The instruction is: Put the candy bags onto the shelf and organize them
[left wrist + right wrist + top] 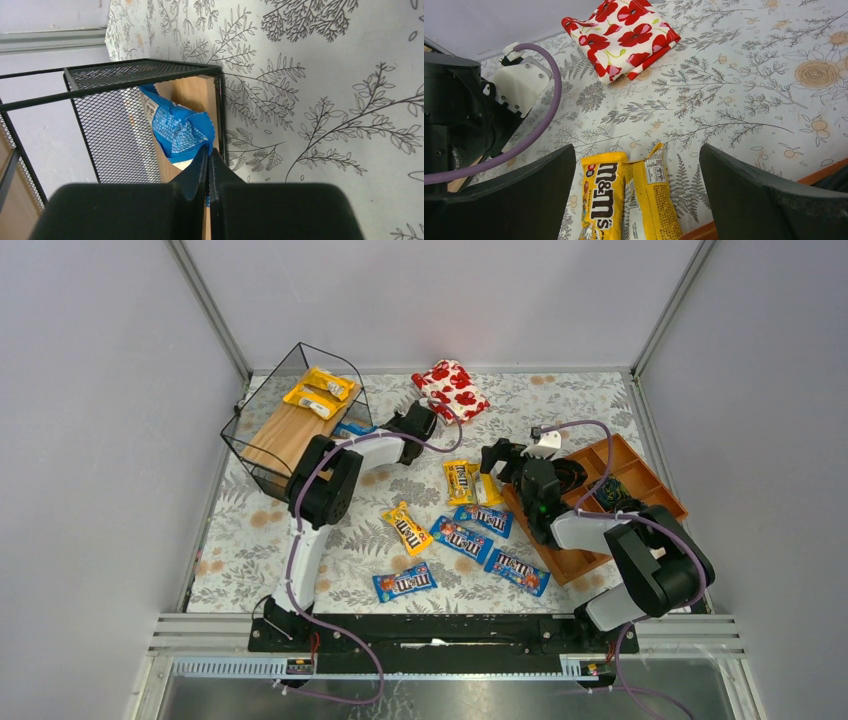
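Blue candy bag (177, 130) in shelf (140, 75), tight in closed left gripper (208, 154); 2 yellow bags (604, 200) under wide-open right gripper (636, 152).

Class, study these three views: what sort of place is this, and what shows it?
Most likely a robotics lab test cell: plain grey panel walls enclose the workspace, a left arm and right arm are bolted at the near edge, and candy bags and a wire shelf sit on a floral cloth.

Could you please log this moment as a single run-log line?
left gripper: shut on blue M&M's bag at shelf | right gripper: open over yellow M&M's bags
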